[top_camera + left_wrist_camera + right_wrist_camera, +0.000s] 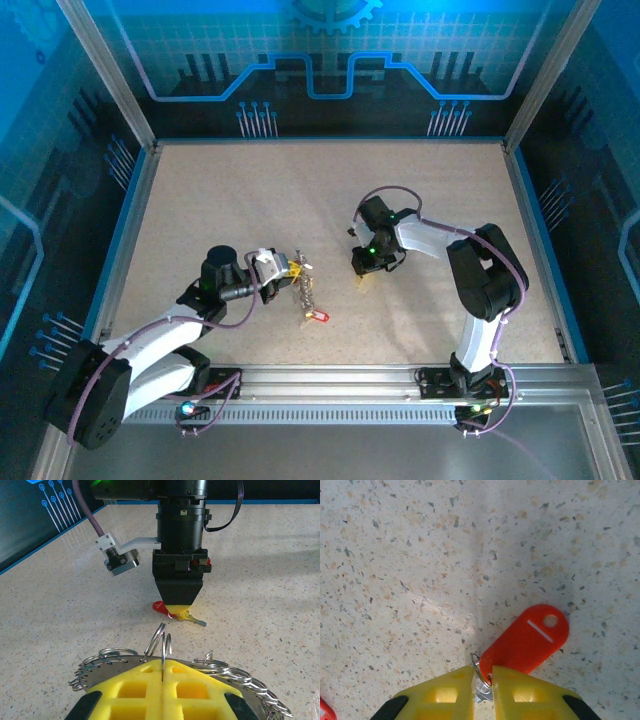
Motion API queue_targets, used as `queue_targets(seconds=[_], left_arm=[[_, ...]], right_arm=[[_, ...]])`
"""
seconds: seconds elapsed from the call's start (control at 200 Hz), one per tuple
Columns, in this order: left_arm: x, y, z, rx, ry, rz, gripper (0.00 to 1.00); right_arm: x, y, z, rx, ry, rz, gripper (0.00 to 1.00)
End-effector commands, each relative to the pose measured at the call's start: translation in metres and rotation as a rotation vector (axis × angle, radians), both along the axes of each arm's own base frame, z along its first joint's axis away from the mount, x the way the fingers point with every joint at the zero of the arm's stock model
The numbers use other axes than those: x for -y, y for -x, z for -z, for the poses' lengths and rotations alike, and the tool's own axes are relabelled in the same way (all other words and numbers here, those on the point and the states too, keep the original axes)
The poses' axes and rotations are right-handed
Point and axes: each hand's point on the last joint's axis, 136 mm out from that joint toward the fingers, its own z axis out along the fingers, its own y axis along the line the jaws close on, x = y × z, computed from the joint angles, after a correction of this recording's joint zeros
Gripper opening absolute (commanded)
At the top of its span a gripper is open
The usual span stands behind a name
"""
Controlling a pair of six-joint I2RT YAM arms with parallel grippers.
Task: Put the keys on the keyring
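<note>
My left gripper (296, 266) (163, 664) is shut on a thin wire loop standing up from the keyring (112, 669), a flat grey band with several small split rings round its edge. In the top view the keyring (303, 288) hangs from the yellow fingers just above the table. My right gripper (362, 278) (483, 674) points straight down, its yellow fingers part open around the small ring of a key with a red head (526, 639) lying on the table. In the left wrist view the right gripper (177, 607) stands over that red head (159, 606) and a yellow-headed key (192, 618).
Another red-headed key (318, 316) lies on the speckled table (220, 200) just below the hanging keyring. Blue walls and an aluminium frame (400, 378) enclose the table. The two grippers are close together, about a hand's width apart.
</note>
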Motion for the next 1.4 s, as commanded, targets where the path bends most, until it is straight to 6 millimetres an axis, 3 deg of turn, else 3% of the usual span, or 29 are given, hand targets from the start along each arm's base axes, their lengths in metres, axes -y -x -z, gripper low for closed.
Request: queue_targets(seconds=[0.0,0.335,0.585,0.62,0.76,1.066,1.081,1.286,1.341,1.351,1.396], left_arm=[[0.004,0.001,-0.008,0.002,0.026,0.014,0.0],[0.003,0.0,-0.007,0.002,0.021,0.01,0.0],[0.004,0.0,-0.007,0.002,0.022,0.011,0.0],[0.004,0.001,-0.007,0.001,0.023,0.017,0.0],[0.007,0.006,-0.012,0.02,0.033,0.055,0.0],[0.007,-0.004,-0.023,0.035,0.002,0.018,0.0],[0.007,-0.005,-0.023,0.037,-0.005,0.013,0.0],[0.009,-0.005,-0.029,0.041,-0.052,0.017,0.0],[0.012,-0.004,-0.032,0.042,-0.057,0.027,0.0],[0.012,-0.003,-0.032,0.042,-0.06,0.028,0.0],[0.015,-0.003,-0.034,0.047,-0.068,0.033,0.0]], right_arm=[[-0.007,0.004,0.0,-0.01,-0.019,-0.028,0.17],[-0.008,0.005,0.005,0.005,0.004,-0.062,0.17],[-0.01,0.008,0.002,0.021,-0.006,-0.081,0.04],[-0.013,0.009,-0.002,0.032,-0.031,-0.091,0.0],[-0.024,0.011,-0.028,0.117,-0.135,-0.127,0.0],[-0.048,0.022,-0.112,0.449,-0.359,-0.253,0.0],[-0.047,0.027,-0.106,0.44,-0.357,-0.256,0.0],[-0.067,0.04,-0.137,0.494,-0.467,-0.346,0.0],[-0.072,0.047,-0.138,0.488,-0.476,-0.379,0.0],[-0.075,0.044,-0.147,0.509,-0.487,-0.389,0.0],[-0.08,0.046,-0.154,0.52,-0.497,-0.414,0.0]])
